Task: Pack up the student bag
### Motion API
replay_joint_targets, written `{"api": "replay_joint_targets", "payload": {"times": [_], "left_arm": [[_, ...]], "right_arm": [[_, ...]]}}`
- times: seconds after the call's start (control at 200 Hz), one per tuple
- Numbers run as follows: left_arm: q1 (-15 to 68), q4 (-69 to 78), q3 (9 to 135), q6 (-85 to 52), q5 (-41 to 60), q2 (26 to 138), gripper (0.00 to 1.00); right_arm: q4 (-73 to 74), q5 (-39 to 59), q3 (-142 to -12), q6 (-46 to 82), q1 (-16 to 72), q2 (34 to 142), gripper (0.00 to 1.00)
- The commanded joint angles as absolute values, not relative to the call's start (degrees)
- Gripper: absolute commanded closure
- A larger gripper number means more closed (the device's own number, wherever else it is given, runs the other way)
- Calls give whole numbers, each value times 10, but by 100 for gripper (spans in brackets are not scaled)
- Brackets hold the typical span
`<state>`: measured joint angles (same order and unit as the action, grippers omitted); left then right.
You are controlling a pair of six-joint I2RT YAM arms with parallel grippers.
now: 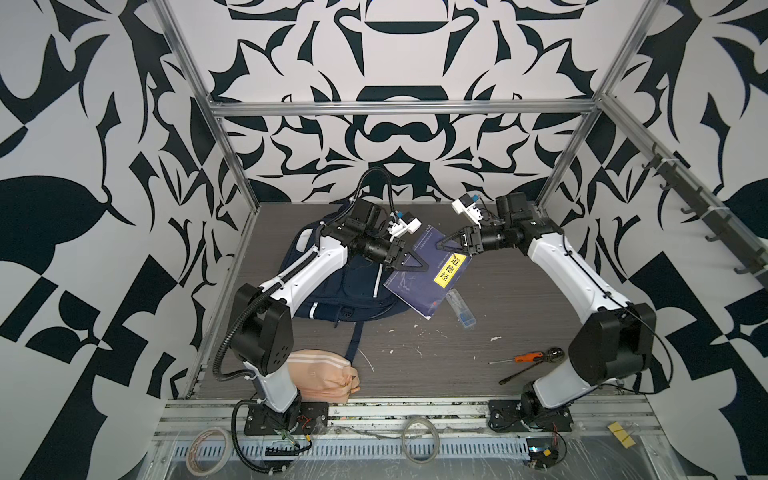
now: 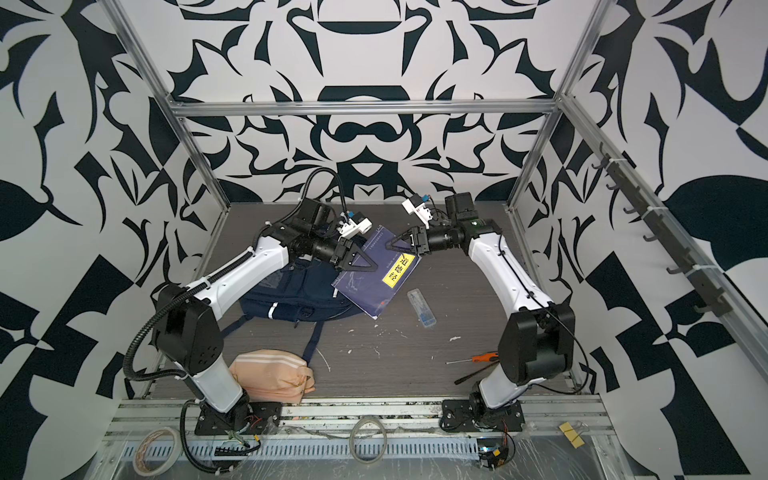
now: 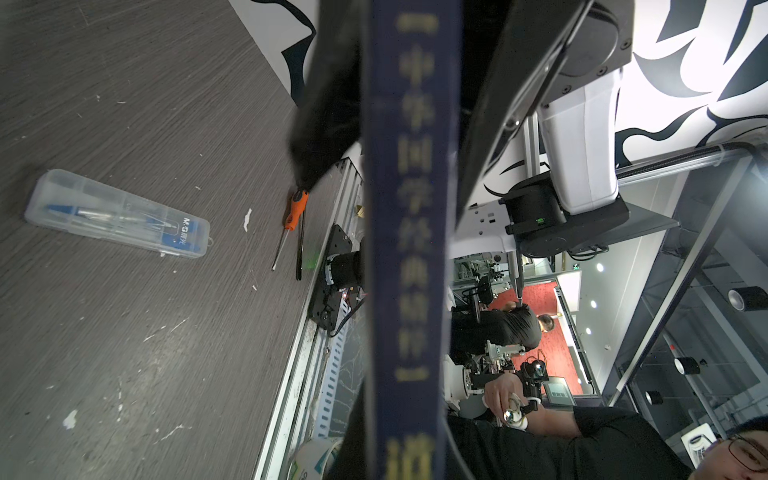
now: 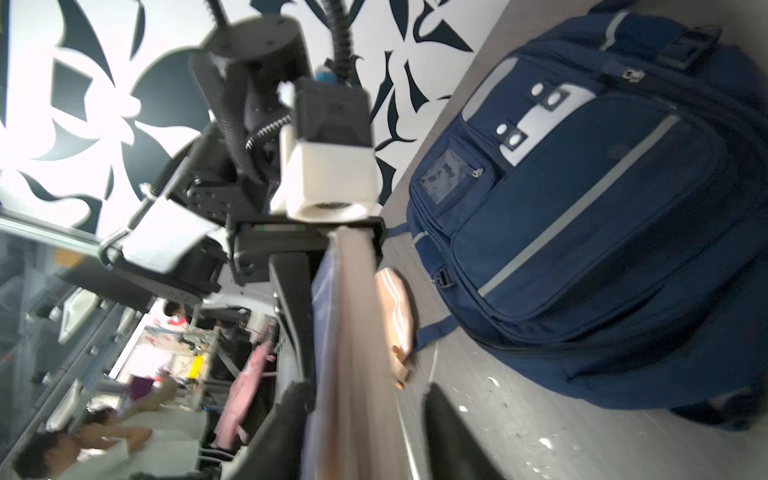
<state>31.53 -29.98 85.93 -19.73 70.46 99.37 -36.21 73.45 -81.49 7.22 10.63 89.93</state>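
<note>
Robotics laboratory, enclosed test cell. An aluminium-profile frame (image 1: 399, 107) surrounds a grey wood-grain worktop (image 1: 519, 291), and the wall panels (image 1: 399, 50) carry a black-and-white pattern. The left arm base (image 1: 286, 417) and right arm base (image 1: 530, 415) are bolted to a slotted rail (image 1: 395, 411) above a perforated cable duct (image 1: 374, 449). Outside the cell, the left wrist view shows another rig (image 3: 498, 361) and an operator in black (image 3: 602, 449).

navy student bag (image 4: 602, 249), flat, front up
</note>
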Motion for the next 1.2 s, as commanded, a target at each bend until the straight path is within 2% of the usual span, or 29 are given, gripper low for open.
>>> {"api": "replay_joint_targets", "payload": {"times": [0.0,0.08,0.145,0.205,0.27,0.335,0.36,0.385,0.455,0.56,0.61,0.715,0.735,0.775,1.03,1.195], "left_arm": [[318,-325,872,-183,694,988,100],[318,-356,883,-172,668,995,100],[318,-361,887,-170,651,995,100],[319,-360,886,-170,629,990,95],[317,-358,885,-172,599,985,75],[313,-376,888,-179,532,984,32],[310,-389,891,-180,504,986,19],[307,-404,897,-182,480,990,11],[304,-437,920,-192,407,998,0],[309,-466,959,-221,303,1017,1],[314,-496,983,-230,240,1034,1],[320,-529,1025,-254,149,1081,14],[321,-532,1033,-257,136,1089,19],[325,-536,1051,-262,111,1109,21],[382,-584,1183,-240,-86,1232,21],[401,-598,1217,-237,-159,1294,33]], "right_arm": [[-374,742,-809,43,110,869,68],[-404,728,-809,11,110,863,78],[-408,716,-805,6,109,856,100],[-411,702,-803,5,103,854,100],[-411,687,-798,7,89,851,100],[-405,652,-795,14,67,843,100],[-398,634,-791,20,56,838,100],[-388,611,-787,31,44,833,100],[-333,575,-764,76,6,811,100],[-195,517,-705,172,-35,761,100],[-158,456,-685,196,-42,738,100],[-153,343,-669,210,-42,717,100],[-150,324,-665,216,-42,715,100],[-142,295,-653,230,-42,707,100],[-146,190,-617,258,-28,666,100],[-152,159,-599,269,-13,645,100]]}}
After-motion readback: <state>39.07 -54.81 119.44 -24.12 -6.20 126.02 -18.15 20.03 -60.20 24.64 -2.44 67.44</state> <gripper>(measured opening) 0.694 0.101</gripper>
